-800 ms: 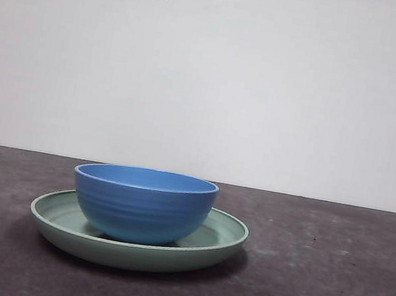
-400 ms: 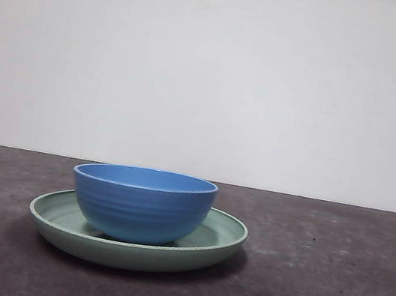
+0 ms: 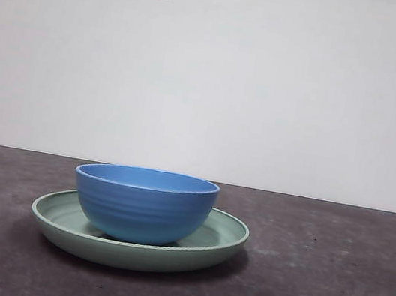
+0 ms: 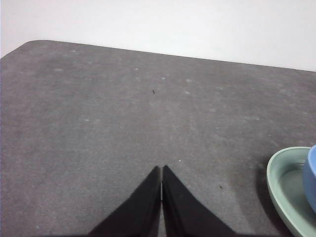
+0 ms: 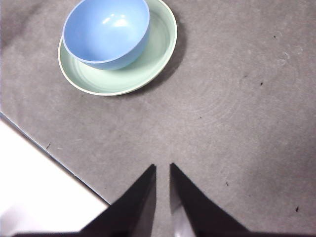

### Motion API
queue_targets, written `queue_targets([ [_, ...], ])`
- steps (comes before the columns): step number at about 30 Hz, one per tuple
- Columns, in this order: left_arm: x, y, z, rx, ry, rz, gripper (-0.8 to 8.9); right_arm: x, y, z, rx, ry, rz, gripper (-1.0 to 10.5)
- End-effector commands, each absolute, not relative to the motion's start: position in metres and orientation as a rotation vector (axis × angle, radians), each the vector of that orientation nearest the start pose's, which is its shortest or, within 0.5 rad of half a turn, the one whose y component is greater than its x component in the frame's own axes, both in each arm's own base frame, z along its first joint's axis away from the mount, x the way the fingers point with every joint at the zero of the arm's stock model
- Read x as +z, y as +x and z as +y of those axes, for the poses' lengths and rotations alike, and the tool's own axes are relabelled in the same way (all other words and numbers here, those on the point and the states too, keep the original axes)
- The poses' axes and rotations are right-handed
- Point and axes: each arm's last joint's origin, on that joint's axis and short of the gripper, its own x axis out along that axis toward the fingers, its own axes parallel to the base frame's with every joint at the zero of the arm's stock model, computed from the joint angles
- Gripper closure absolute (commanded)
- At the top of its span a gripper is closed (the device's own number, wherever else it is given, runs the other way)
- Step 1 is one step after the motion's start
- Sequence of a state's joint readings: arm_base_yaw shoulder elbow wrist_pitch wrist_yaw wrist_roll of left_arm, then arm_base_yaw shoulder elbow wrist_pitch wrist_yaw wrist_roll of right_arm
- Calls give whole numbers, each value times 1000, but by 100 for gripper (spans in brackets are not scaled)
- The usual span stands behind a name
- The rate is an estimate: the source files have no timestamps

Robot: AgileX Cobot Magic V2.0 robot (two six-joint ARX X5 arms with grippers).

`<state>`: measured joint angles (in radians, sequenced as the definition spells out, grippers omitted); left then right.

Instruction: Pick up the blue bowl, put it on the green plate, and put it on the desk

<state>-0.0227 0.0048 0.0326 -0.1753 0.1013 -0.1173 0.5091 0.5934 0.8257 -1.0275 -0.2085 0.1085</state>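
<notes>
- Blue bowl [image 3: 143,204] sits upright in the green plate [image 3: 225,238], off-centre twd one rim; plate rests flat on the desk [image 3: 326,291].
- Step, by my read: bowl-on-plate looks done; remaining = lift bowl off & set it on bare desk.
- Next move needs a claw over the bowl rim, jaws spread to straddle the wall, w/o dragging the plate.
- Right gripper [image 5: 162,167]: well apart from the bowl, tips a thin slit apart, holding & touching nothing.
- Left gripper [image 4: 161,169]: jaws pressed together, empty, over bare desk; plate edge only at the side of its view.
</notes>
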Motion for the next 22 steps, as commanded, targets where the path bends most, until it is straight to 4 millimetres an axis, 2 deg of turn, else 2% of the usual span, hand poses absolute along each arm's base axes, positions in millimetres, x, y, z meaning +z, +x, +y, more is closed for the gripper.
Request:
queue_targets([
  [1,150,95,-5,-111,-112,181,807,299,79,52,644,-28,824,907],
  [5,150,95,-5,-111,-112,181,807,300,77,50,643,-26,808,907],
  [9,150,95,-5,-111,-112,181,807,305,68,41,616,10,744,907],
  [14,150,95,-5,-111,-112,181,807,309,62,25,468,68,632,907],
  [18,150,95,-5,-111,-112,181,807,305,77,19,360,29,402,907],
  [22,150,95,-5,-111,-112,181,807,280,93,13,274,31,207,907],
])
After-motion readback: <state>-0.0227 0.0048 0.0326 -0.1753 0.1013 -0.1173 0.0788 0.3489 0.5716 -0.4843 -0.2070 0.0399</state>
